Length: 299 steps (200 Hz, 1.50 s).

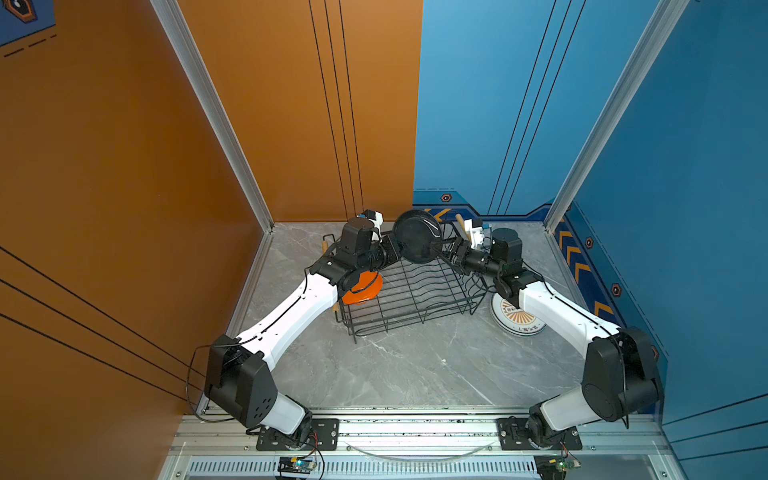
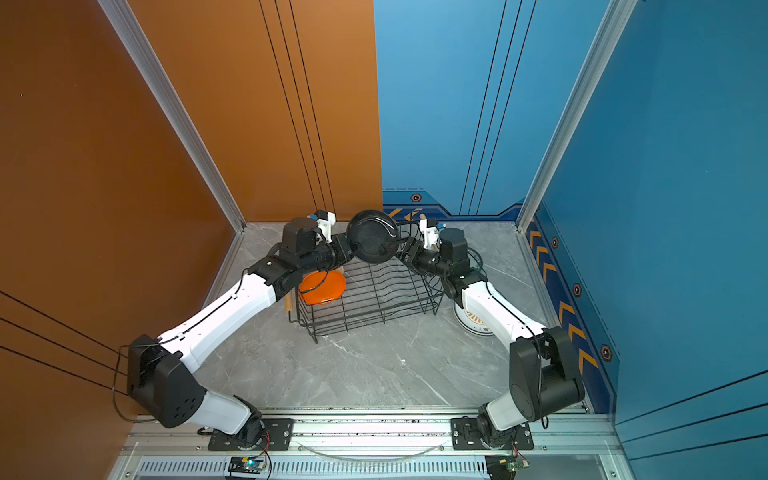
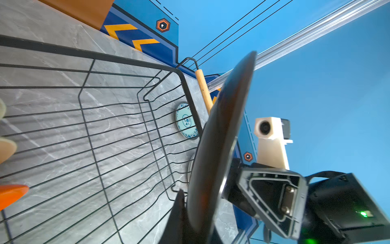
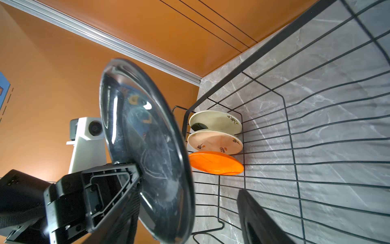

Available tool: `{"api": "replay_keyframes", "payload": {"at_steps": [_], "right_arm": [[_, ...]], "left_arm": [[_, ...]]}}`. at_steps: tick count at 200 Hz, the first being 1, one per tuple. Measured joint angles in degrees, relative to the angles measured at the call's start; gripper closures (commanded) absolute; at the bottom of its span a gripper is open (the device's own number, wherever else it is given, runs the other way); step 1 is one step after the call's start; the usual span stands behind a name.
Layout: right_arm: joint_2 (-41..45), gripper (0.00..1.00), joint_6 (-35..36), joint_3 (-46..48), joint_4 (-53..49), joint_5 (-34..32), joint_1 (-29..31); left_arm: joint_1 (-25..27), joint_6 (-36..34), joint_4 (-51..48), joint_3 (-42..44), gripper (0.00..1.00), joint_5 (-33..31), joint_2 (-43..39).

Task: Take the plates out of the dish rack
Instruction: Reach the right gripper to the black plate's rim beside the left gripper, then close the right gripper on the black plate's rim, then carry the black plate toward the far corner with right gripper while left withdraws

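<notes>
No legible word, brand or number in any view. On the white round plate with orange sunburst (image 1: 515, 320), dark rim characters, too small to read. On the cream round plate (image 4: 213, 141), small dark marks, unreadable. On the dark blue wall band (image 3: 160, 52), orange chevron markings (image 3: 124, 29) and hexagon emblems (image 3: 163, 25), no lettering.

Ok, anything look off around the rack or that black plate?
Nothing spilled or broken. The dish rack sits skewed to the front edge of the table. The black plate stands on edge in mid-air above it, pinched by the left gripper, with the right gripper open at its opposite rim: likely a handover, not a fault.
</notes>
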<state>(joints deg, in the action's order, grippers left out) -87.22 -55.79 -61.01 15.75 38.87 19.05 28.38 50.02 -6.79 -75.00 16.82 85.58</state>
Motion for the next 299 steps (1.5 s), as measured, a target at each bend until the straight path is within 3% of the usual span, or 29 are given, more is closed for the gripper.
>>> {"api": "replay_keyframes", "payload": {"at_steps": [87, 102, 129, 166, 217, 265, 270, 277, 299], "right_arm": [[-4.9, 0.71, -9.4, 0.0, 15.6, 3.7, 0.2], [-5.1, 0.77, -10.5, 0.1, 16.8, 4.0, 0.2], [-5.2, 0.84, -11.4, 0.2, 17.8, 4.5, 0.2], [-5.0, 0.97, -10.1, 0.2, 16.2, 4.4, 0.1], [-2.7, 0.99, -5.6, -0.3, 8.3, 4.2, -1.2], [-1.1, 1.0, -2.8, -5.3, 3.1, 4.7, -7.0], [-0.8, 1.0, -2.4, -5.8, 2.6, 4.7, -8.1], [-0.4, 1.0, -1.7, -6.5, 1.3, 4.7, -9.6], [1.0, 1.0, 2.0, -9.7, -4.5, 4.1, -15.6]], "left_arm": [[0.0, 4.1, 6.2, 3.8, 0.92, 4.5, 0.1], [0.0, 4.7, 7.0, 3.8, 0.84, 4.9, 0.2], [0.1, 4.8, 8.0, 3.8, 0.54, 5.5, 0.3], [0.5, 3.7, 9.1, 3.9, 0.48, 5.8, 0.4], [0.6, -0.3, 6.9, 4.6, 0.44, 5.7, -0.4], [0.5, -9.4, -4.2, 3.6, 0.33, 3.3, -4.3], [0.5, -10.9, -5.6, 3.3, 0.3, 2.8, -4.9], [0.3, -12.9, -7.5, 2.9, 0.01, 1.8, -5.8], [-0.1, -18.6, -12.9, 1.3, 0.02, -2.0, -8.5]]}}
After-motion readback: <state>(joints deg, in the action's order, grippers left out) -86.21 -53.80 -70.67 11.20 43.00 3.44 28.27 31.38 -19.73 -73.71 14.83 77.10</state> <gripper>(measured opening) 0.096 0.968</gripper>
